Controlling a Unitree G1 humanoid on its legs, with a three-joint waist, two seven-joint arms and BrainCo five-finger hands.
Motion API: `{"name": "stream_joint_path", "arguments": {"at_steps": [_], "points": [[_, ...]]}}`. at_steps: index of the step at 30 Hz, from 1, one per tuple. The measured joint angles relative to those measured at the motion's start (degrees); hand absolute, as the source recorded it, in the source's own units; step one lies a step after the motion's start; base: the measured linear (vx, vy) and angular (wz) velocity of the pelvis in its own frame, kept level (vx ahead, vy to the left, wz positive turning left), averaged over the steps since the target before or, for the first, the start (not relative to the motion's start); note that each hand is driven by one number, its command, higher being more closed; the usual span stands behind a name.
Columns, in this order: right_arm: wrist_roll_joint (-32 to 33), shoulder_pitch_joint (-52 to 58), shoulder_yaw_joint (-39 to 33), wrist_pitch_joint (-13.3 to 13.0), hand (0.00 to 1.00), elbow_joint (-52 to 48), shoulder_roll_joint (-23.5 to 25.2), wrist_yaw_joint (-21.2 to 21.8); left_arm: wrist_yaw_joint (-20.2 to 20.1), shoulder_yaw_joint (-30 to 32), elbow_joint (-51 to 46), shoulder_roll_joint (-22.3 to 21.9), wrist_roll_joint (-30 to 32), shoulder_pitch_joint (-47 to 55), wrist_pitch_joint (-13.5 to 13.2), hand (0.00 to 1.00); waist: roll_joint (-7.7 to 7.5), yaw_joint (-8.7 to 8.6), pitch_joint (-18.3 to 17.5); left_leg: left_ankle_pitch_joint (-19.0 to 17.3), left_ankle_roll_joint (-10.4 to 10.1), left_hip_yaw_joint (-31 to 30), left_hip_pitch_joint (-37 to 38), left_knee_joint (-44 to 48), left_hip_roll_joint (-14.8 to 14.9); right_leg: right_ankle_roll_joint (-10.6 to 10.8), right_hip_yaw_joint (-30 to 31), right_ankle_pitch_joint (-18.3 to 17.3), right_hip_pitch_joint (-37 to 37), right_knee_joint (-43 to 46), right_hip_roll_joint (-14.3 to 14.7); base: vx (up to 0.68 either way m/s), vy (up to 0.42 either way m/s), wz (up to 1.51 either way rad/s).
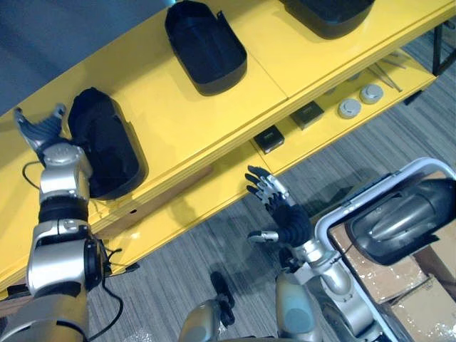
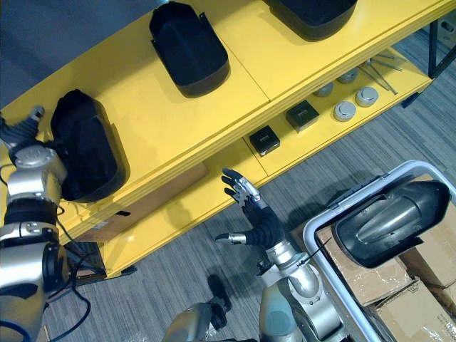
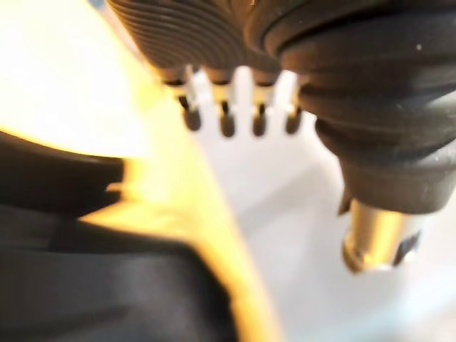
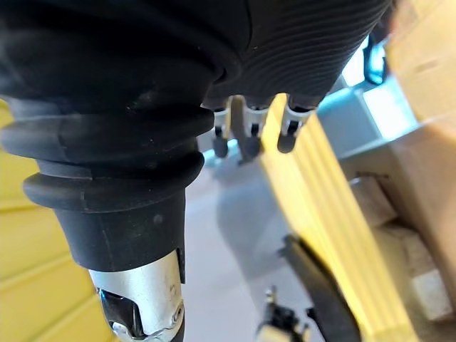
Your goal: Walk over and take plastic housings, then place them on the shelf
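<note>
Here's the yellow shelf [image 1: 214, 121], and three black plastic housings sit on its top board. One lies at the left end [image 1: 107, 142], one in the middle [image 1: 206, 46], and a third at the far right edge [image 1: 331, 14].

The left hand [image 1: 43, 132] is up on the top board just beside the left-end housing, at its outer side. Its fingers [image 3: 224, 114] are straight and spread, grasping nothing. I can't tell whether the hand touches the housing.

The right hand [image 1: 285, 214] hangs over the grey floor [image 1: 199, 249] in front of the lower board, fingers splayed and thumb out, empty. It's well apart from every housing on the shelf.

A fourth housing [image 1: 399, 217], dark grey, rests to the right inside a white-framed cart [image 1: 322, 222], above cardboard boxes [image 1: 420, 299]. The right hand is near the cart's frame but not on it.

On the lower board lie two small dark boxes [image 1: 271, 139] [image 1: 308, 114] and four round silver discs [image 1: 349, 108] [image 1: 371, 93]. Any marking on them is too small to read.
</note>
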Motion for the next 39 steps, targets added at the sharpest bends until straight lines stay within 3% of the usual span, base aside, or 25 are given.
{"name": "stream_joint_path", "arguments": {"at_steps": [5,7,8,9,10,13,14,16,17,19,23,27,29,31,34,39], "points": [[-4.2,0.1,0.1,-3.4,0.00,3.4,0.5,-0.5,0.0,-4.1,-2.3,6.0,1.6,-2.5,-7.8,0.00,-0.43,-0.95,-0.5,0.0,0.0,-1.3,1.8,-0.8,0.3,0.2,-1.8,1.8,4.7,-5.2,0.0,0.01,0.010,0.07],[-4.6,-1.1,0.1,-3.3,0.00,6.2,0.9,-1.0,-0.1,-4.8,-8.1,6.0,3.3,3.4,-12.3,0.00,-1.02,-0.42,-1.8,0.0,0.0,-2.1,2.7,-1.0,0.5,0.2,-2.9,3.0,7.4,-8.2,0.0,0.05,0.012,0.15],[-4.6,-1.3,0.1,-3.3,0.00,6.7,1.2,-1.0,-0.1,-4.7,-10.8,5.7,3.4,6.3,-13.3,0.00,-1.30,0.00,-2.1,0.0,0.0,-2.2,3.3,-1.0,0.6,0.3,-3.1,3.1,8.4,-9.0,0.0,0.08,0.002,0.12],[-4.5,-0.9,0.0,-3.2,0.00,6.8,1.3,-1.0,0.0,-3.0,-18.7,3.2,3.5,13.8,-14.7,0.00,-1.48,0.66,-3.8,0.0,0.0,-3.0,4.2,-1.5,0.7,0.5,-4.1,3.5,10.2,-10.3,0.2,0.13,-0.007,0.32],[-4.4,-0.3,-0.1,-3.1,1.00,6.8,1.4,-1.0,0.1,-0.7,-28.2,-0.8,3.8,22.1,-16.2,0.00,-1.67,1.02,-5.7,0.0,0.0,-4.5,5.0,-2.1,0.7,0.5,-6.1,3.5,12.3,-11.6,0.2,0.11,-0.017,0.43],[-4.5,0.4,-0.2,-2.9,1.00,6.8,2.8,-1.4,0.1,1.4,-43.1,-10.8,6.4,38.8,-17.5,0.00,-2.61,3.50,-9.0,-0.1,0.0,-6.8,7.2,-2.8,0.7,0.5,-9.2,3.5,16.6,-13.9,0.1,0.11,-0.012,0.49],[-4.4,0.5,-0.2,-2.2,1.00,6.8,4.5,-1.8,0.1,1.3,-49.4,-17.9,9.0,48.8,-17.4,0.00,-3.28,5.05,-10.6,-0.1,0.0,-8.4,7.9,-3.0,0.5,0.5,-11.2,3.5,18.7,-15.1,0.0,0.06,-0.012,0.53],[-4.5,0.4,-0.1,-1.5,1.00,6.8,6.1,-2.7,0.1,0.5,-53.1,-24.2,10.1,57.1,-17.4,0.00,-4.17,7.03,-11.6,-0.4,0.0,-10.0,7.8,-3.2,0.5,0.5,-12.8,3.5,20.0,-16.1,0.0,0.01,-0.016,0.57],[-4.5,0.0,0.0,-0.7,1.00,7.2,7.2,-3.5,0.0,-0.2,-54.1,-28.5,10.1,63.1,-17.2,0.00,-4.88,8.98,-12.0,-0.4,0.0,-11.4,7.6,-3.4,0.1,0.5,-14.4,3.5,21.1,-16.9,-0.2,-0.05,-0.009,0.56],[-4.5,-0.7,1.2,-0.6,1.00,9.2,8.1,-3.8,-0.3,-0.4,-54.3,-32.0,10.0,69.1,-17.0,0.00,-5.52,10.64,-12.2,-0.4,-0.1,-13.2,7.5,-3.5,-0.3,0.3,-16.0,3.2,22.1,-17.1,-0.5,-0.06,-0.003,0.44],[-5.1,-1.4,4.6,-0.5,1.00,12.4,8.5,-7.0,-4.7,-0.2,-55.6,-35.3,6.7,75.9,-17.6,0.00,-6.44,12.73,-12.7,0.2,-0.3,-16.6,5.6,-3.6,-1.1,0.0,-20.0,2.5,22.3,-16.7,-1.4,-0.08,-0.004,0.50],[-6.8,-5.4,6.4,-0.5,1.00,18.0,10.0,-11.0,-13.2,-1.6,-57.1,-36.5,0.8,79.2,-23.4,0.00,-7.54,14.65,-12.0,2.2,-0.3,-19.7,4.4,-5.1,-1.8,-0.2,-23.4,2.3,22.3,-16.6,-1.9,-0.06,-0.002,0.44],[-7.0,-7.4,6.6,-0.5,1.00,20.9,11.1,-12.6,-15.1,-3.0,-57.1,-36.6,0.0,79.7,-24.4,0.00,-7.79,15.31,-11.9,3.0,-0.3,-21.0,3.5,-5.5,-2.0,-0.2,-24.8,2.3,22.1,-16.2,-2.0,-0.02,-0.009,0.34],[-8.1,-11.2,7.7,-0.5,1.00,25.3,12.2,-14.5,-16.5,-4.8,-56.5,-36.6,-0.8,79.8,-24.4,0.00,-8.01,16.35,-10.0,3.5,-0.6,-21.5,3.4,-5.5,-2.0,-0.3,-25.1,2.4,22.0,-15.7,-2.0,-0.02,-0.009,0.13],[-9.5,-14.3,8.2,-0.6,1.00,29.3,13.9,-16.4,-18.6,-6.5,-52.9,-36.6,-2.4,79.5,-23.4,0.00,-7.74,16.57,-8.8,4.1,-0.3,-22.5,2.1,-5.3,-2.1,0.0,-26.2,2.6,21.3,-15.4,-2.1,-0.02,-0.013,0.19],[-11.2,-21.8,4.7,-1.0,1.00,37.7,15.5,-18.9,-28.4,-13.2,-38.1,-36.5,-6.3,77.9,-18.4,0.00,-5.98,17.59,-3.8,3.6,0.2,-23.4,0.9,-2.6,-2.6,0.0,-26.7,2.4,21.1,-13.7,-2.9,0.00,0.002,0.07]]}}
